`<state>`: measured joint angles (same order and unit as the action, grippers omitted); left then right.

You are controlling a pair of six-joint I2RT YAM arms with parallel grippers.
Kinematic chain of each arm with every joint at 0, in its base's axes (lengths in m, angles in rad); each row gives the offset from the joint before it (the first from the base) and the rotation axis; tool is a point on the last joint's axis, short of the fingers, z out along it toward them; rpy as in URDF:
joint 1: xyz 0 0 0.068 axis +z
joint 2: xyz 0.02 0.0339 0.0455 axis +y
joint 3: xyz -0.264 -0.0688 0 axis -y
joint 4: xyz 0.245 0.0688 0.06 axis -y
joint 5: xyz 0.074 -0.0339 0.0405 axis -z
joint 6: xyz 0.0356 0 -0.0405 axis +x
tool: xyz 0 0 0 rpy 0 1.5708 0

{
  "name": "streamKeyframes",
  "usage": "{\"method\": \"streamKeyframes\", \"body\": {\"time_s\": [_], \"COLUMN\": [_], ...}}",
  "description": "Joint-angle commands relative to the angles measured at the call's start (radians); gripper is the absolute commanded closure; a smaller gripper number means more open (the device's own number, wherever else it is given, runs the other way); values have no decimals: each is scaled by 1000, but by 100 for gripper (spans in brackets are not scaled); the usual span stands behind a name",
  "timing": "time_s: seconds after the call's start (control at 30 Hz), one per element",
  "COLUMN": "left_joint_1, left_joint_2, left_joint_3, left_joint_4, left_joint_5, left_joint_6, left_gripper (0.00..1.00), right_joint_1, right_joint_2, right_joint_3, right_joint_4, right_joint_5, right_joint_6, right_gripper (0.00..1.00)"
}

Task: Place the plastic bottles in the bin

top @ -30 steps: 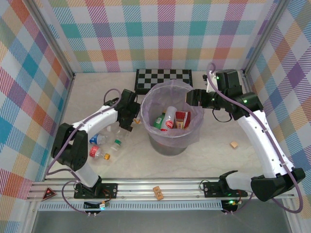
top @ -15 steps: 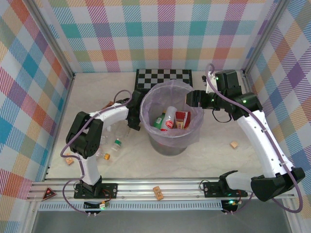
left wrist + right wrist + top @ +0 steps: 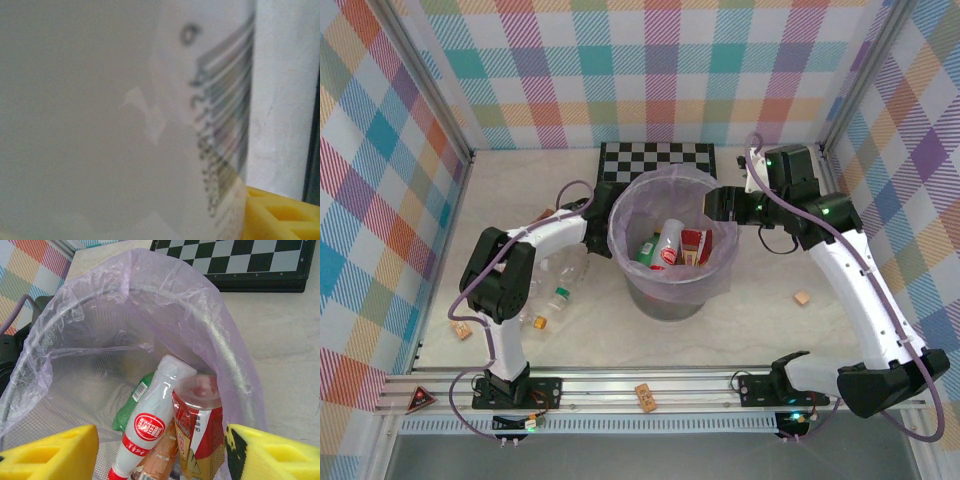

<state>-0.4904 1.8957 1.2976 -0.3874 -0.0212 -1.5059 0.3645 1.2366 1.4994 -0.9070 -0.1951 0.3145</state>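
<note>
The bin (image 3: 620, 215) is a grey bucket with a lavender bag, standing mid-table. Inside it lie a white bottle with a red label (image 3: 152, 425), a green bottle (image 3: 131, 402) and a red-labelled bottle (image 3: 200, 437). My right gripper (image 3: 715, 205) hangs open over the bin's right rim (image 3: 220, 335), with nothing between its jaws (image 3: 160, 450). My left gripper (image 3: 597, 243) is low on the table against the bin's left side. A pale bottle with a barcode label (image 3: 125, 125) sits very close between its jaws, touching the yellow pad (image 3: 285, 215). More bottles (image 3: 558, 297) lie on the table beside it.
A checkerboard (image 3: 656, 162) lies behind the bin. Small tan blocks sit at the right (image 3: 803, 298), the far left (image 3: 461, 330) and on the front rail (image 3: 644, 395). The left arm's elbow (image 3: 495, 280) stands over the loose bottles. Plaid walls enclose the table.
The left arm has stretched forward and down to the table beside the bin, and its jaws have narrowed around a bottle. The right arm has stayed still.
</note>
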Motion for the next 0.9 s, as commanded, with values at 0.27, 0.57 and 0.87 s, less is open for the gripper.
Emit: {"method": "streamKeyframes", "body": {"time_s": [0.27, 0.57, 0.87], "left_joint_1": [97, 216, 288], "left_joint_2": [-108, -216, -421], "left_joint_3": [84, 141, 246], "left_joint_4": [-15, 63, -72], "left_joint_5": [-85, -56, -37], "left_joint_6": [95, 448, 862], "left_gripper": [33, 29, 37], "right_joint_1": [-8, -7, -7], "right_joint_2": [-22, -31, -5], "right_joint_3": [44, 66, 95], "right_joint_4": [-33, -75, -93], "right_joint_5": [-28, -32, 4], "right_joint_6": [-30, -27, -24], "right_gripper": [33, 33, 33]}}
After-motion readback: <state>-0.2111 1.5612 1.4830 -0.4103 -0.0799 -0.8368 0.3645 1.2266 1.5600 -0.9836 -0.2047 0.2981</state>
